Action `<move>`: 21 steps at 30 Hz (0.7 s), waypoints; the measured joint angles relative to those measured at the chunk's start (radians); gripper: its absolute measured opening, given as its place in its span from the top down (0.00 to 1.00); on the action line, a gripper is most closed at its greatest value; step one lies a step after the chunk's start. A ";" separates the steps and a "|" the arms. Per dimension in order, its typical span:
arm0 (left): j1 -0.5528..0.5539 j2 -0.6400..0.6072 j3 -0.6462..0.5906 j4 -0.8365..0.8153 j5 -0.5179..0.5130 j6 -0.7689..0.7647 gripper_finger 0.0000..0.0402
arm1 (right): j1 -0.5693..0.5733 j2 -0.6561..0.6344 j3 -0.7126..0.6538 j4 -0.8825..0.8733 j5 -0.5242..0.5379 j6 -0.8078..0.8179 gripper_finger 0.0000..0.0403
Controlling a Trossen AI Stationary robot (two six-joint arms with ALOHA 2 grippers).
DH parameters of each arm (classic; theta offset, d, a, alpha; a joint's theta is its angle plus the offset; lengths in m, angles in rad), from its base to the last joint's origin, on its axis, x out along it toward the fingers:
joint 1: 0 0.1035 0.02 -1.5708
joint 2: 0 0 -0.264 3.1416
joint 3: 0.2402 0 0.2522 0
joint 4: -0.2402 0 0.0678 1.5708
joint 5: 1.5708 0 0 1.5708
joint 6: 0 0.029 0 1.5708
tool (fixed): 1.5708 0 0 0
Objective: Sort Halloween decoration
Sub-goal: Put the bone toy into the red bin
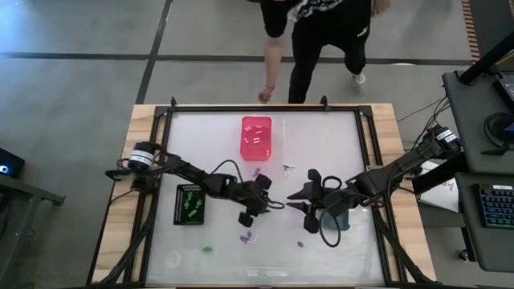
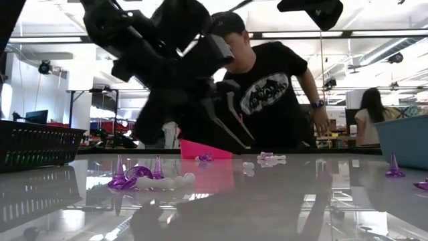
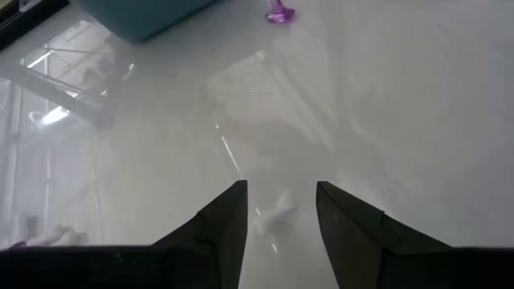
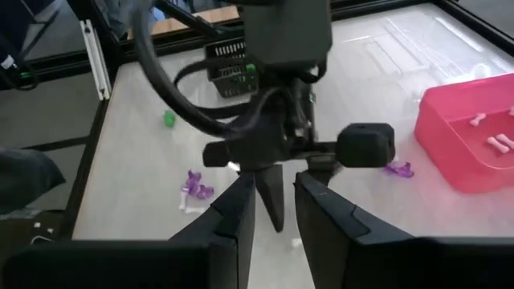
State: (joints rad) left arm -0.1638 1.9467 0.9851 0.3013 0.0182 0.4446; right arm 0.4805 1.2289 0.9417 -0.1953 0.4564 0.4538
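The Halloween decoration lies scattered as tiny pieces: purple ones (image 1: 247, 238) (image 1: 287, 168) and a green one (image 1: 207, 250) on the table, white ones in the pink bin (image 1: 257, 136), green ones in the black bin (image 1: 190, 205). My left gripper (image 3: 279, 210) hangs low over the table's middle (image 1: 259, 210), open, its fingers on either side of a small white piece (image 3: 277, 215) lying on the table. My right gripper (image 4: 275, 210) hovers higher, just to the right (image 1: 295, 197), facing the left gripper, narrowly open with nothing seen between its fingers.
A grey-blue bin (image 1: 337, 217) stands under the right arm, with a purple piece (image 3: 279, 14) near it. In the low view a cluster of purple cones and white pieces (image 2: 157, 179) lies near the front. A person (image 1: 321, 32) stands at the table's far edge, one hand (image 1: 263, 95) low.
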 joint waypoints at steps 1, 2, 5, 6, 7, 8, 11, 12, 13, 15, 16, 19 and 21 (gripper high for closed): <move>0.006 0.008 0.004 0.000 0.000 0.002 0.67 | 0.000 0.000 0.000 0.001 0.000 0.000 0.80; 0.011 0.016 0.010 -0.003 0.000 0.006 0.67 | 0.000 0.000 0.000 0.003 0.000 0.000 0.79; 0.026 0.044 0.024 -0.003 0.019 0.024 0.68 | 0.000 0.000 0.000 0.007 0.000 0.000 0.79; 0.031 0.054 0.030 -0.003 0.035 0.027 0.69 | 0.000 0.000 0.000 0.007 0.000 0.000 0.79; 0.035 0.063 0.034 0.001 0.048 0.027 0.69 | 0.000 0.000 0.000 0.005 0.000 0.000 0.80; 0.039 0.067 0.035 0.001 0.055 0.028 0.69 | 0.000 0.000 0.000 0.006 0.000 0.000 0.80; 0.047 0.075 0.035 0.000 0.061 0.034 0.70 | 0.000 0.000 0.000 0.008 0.000 0.000 0.81; 0.049 0.075 0.035 -0.005 0.063 0.035 0.70 | 0.000 0.000 0.000 0.008 0.000 0.000 0.81; 0.051 0.075 0.035 -0.007 0.066 0.035 0.71 | 0.000 0.000 0.000 0.009 0.000 -0.001 0.81; 0.054 0.075 0.036 -0.012 0.070 0.036 0.71 | 0.000 0.000 0.000 0.012 0.000 -0.010 0.80; 0.055 0.075 0.036 -0.013 0.070 0.036 0.71 | 0.000 0.000 0.000 0.014 0.000 -0.015 0.80; 0.056 0.075 0.036 -0.015 0.069 0.038 0.71 | 0.000 0.000 0.000 0.014 0.000 -0.020 0.80; 0.056 0.075 0.036 -0.017 0.068 0.039 0.71 | 0.000 0.000 0.000 0.014 0.000 -0.020 0.80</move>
State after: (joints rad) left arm -0.1081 2.0212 1.0206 0.2841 0.0860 0.4834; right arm 0.4805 1.2293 0.9413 -0.1810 0.4566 0.4335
